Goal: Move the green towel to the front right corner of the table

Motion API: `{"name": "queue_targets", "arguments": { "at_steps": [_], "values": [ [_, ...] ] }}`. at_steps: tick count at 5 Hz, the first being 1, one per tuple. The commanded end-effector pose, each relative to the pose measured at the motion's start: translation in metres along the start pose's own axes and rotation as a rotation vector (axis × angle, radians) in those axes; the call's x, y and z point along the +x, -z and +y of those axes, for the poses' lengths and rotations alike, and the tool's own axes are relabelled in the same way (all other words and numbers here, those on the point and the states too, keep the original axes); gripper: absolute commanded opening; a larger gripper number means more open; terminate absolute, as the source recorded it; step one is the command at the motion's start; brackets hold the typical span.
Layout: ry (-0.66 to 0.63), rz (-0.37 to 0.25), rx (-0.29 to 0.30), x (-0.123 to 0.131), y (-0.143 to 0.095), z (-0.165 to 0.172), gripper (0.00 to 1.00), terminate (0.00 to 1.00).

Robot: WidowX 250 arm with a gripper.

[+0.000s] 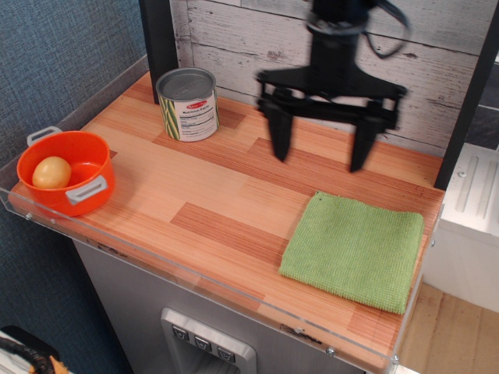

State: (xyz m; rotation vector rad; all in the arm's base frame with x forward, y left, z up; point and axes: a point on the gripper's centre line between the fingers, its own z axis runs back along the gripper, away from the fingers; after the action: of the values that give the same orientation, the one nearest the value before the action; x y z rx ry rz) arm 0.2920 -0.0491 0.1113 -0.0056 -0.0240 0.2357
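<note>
The gripper (321,149) is hanging spread wide and empty above the table (226,195), up near the plank wall (234,31). The towel (355,249) is lying flat at the table's front right corner. A can (188,104) and an orange pot (68,171) are sitting left.

Tin can (188,104) | white label with a red brand mark and small dark print | wording too small to read
</note>
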Motion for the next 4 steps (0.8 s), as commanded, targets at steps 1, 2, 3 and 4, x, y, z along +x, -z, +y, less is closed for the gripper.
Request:
{"name": "queue_targets", "arguments": {
  "at_steps": [1, 2, 3, 4],
  "values": [
    [-0.017, -0.090, -0.042, 0.036, -0.040, 0.010, 1.00, 0.00],
    [-0.049, -0.111, -0.002, 0.049, -0.053, 0.018, 1.00, 0.00],
    [-0.089, -0.115, 0.020, 0.052, -0.070, 0.041, 1.00, 0.00],
    [-0.205, -0.097, 0.037, 0.052, -0.085, 0.075, 1.00, 0.00]
  ]
}}
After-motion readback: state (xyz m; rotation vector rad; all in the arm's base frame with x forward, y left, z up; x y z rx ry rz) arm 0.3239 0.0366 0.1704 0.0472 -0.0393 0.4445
